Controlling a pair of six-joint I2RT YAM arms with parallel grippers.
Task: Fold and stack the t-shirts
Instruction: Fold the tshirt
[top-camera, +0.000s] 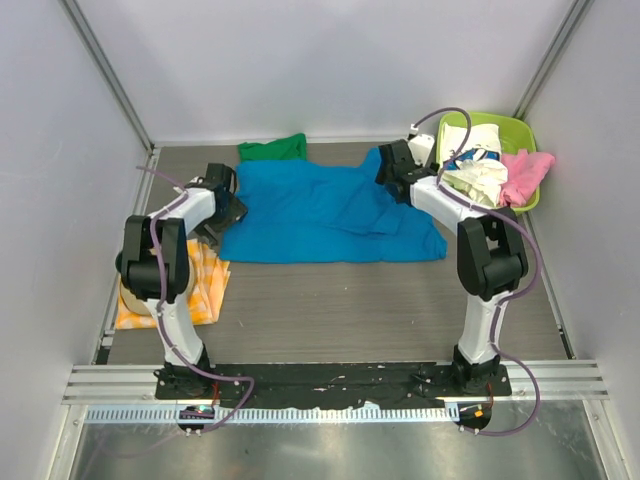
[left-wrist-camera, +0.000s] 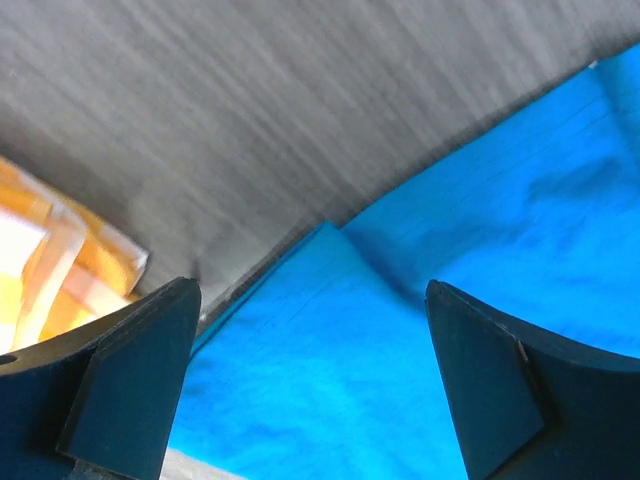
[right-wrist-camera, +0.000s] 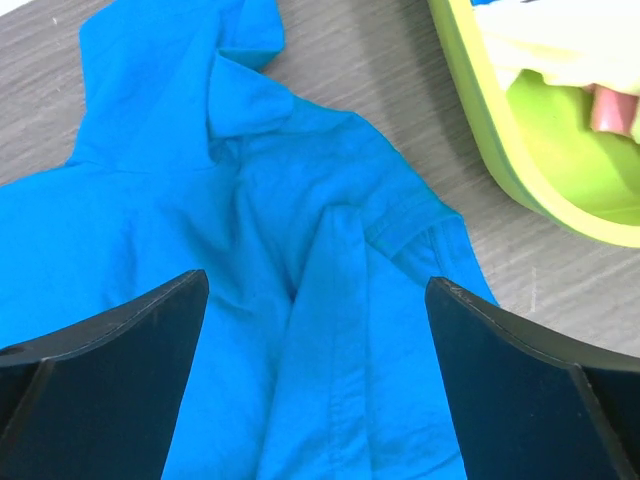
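Observation:
A bright blue t-shirt (top-camera: 320, 212) lies spread and rumpled across the middle of the table. Part of a green t-shirt (top-camera: 273, 149) shows behind its back edge. My left gripper (top-camera: 225, 200) hovers over the blue shirt's left edge (left-wrist-camera: 330, 350), fingers wide open with nothing between them. At the shirt's right side, above a sleeve (right-wrist-camera: 400, 215) and a raised fold (right-wrist-camera: 335, 330), my right gripper (top-camera: 397, 172) is also open and empty. More t-shirts, white (top-camera: 478, 176) and pink (top-camera: 524, 175), are heaped in a lime green basket (top-camera: 512, 128).
An orange-yellow checked cloth (top-camera: 205, 290) lies at the left, partly under my left arm. The basket's rim (right-wrist-camera: 500, 130) is close to the right of my right gripper. Grey walls enclose the table on three sides.

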